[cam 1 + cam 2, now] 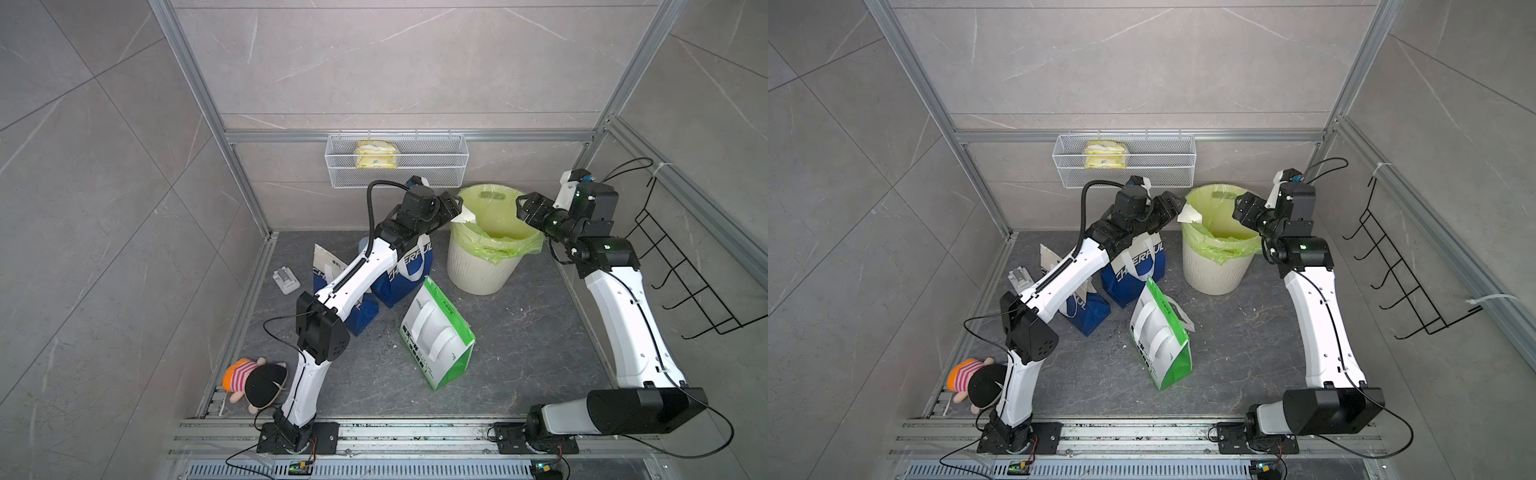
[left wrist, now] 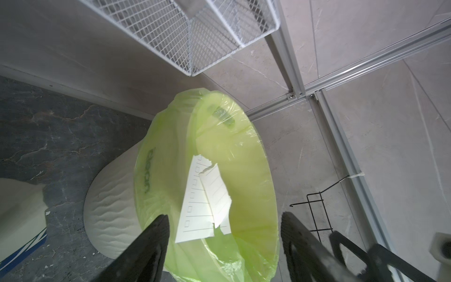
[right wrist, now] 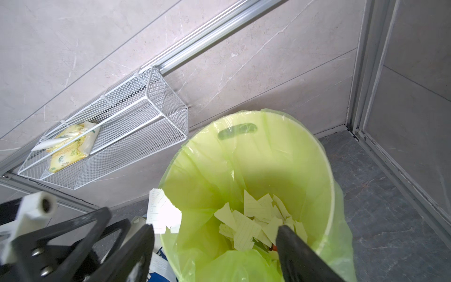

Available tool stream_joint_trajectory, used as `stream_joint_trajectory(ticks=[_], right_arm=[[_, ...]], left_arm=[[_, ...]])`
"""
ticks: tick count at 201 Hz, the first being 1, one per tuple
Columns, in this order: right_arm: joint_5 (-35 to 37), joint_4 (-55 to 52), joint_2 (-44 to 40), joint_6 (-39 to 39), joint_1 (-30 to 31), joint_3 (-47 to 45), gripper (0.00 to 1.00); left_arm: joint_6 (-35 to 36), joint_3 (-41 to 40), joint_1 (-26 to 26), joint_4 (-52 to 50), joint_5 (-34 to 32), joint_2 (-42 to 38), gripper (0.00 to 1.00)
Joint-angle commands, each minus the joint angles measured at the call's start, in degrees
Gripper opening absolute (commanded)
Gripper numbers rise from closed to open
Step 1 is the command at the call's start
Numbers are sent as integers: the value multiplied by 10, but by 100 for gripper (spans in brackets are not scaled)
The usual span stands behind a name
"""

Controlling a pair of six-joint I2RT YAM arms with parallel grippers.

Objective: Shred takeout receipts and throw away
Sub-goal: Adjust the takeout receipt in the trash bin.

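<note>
A torn takeout receipt (image 2: 205, 202), two overlapping white strips with faint printed lines, is seen at the rim of a white waste bin (image 1: 478, 270) lined with a green bag, on the left arm's side. The left fingers (image 2: 151, 244) are spread apart on either side of the paper and are not clamped on it. Whether the strips rest on the liner or hang in free air cannot be told. These fingers are held just over the rim, presumably so that the paper drops inside rather than onto the tabletop (image 1: 519, 353). The right fingers (image 3: 297, 251) are also apart, holding nothing, and are poised over the bin's opposite side, likely kept close for shared tearing. Many smaller torn scraps (image 3: 253, 219) lie at the bin's bottom. On the green-and-white paper bag (image 1: 436, 336) and the blue paper bags (image 1: 399, 291) beside the bin no whole receipt is seen, so the task is judged nearly done.
</note>
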Motion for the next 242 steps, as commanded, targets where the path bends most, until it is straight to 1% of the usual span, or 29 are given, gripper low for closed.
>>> stream_joint_trajectory(ticks=[1,17,38,59,95,122,171,202,231,242], right_arm=[[-12,2,-30,-12,-1,-20,81],[-16,2,-37,-13,-1,-26,81],[-19,-3,-41,-12,-1,-30,81],[-16,-4,-44,-12,-1,-34,81],[-13,-6,-45,-13,-1,-39,81],[-14,-7,-45,-9,-1,-43,81],[-15,-6,-47,-6,-1,-48,81],[-20,-6,-50,0,-1,-49,81],[-18,-8,-56,-1,-1,-55,81],[-18,-8,-58,-1,-1,-58,81]], left_arm=[[-13,22,0,-6,6,1,75],[-19,21,1,0,9,5,75],[-40,23,0,31,41,17,75],[-58,40,0,44,64,32,73],[-87,41,0,82,97,38,69],[-86,41,-1,91,102,30,66],[-79,17,-6,124,100,9,66],[-95,48,-11,156,121,41,65],[-94,110,-22,182,144,88,65],[-95,128,-24,187,150,95,64]])
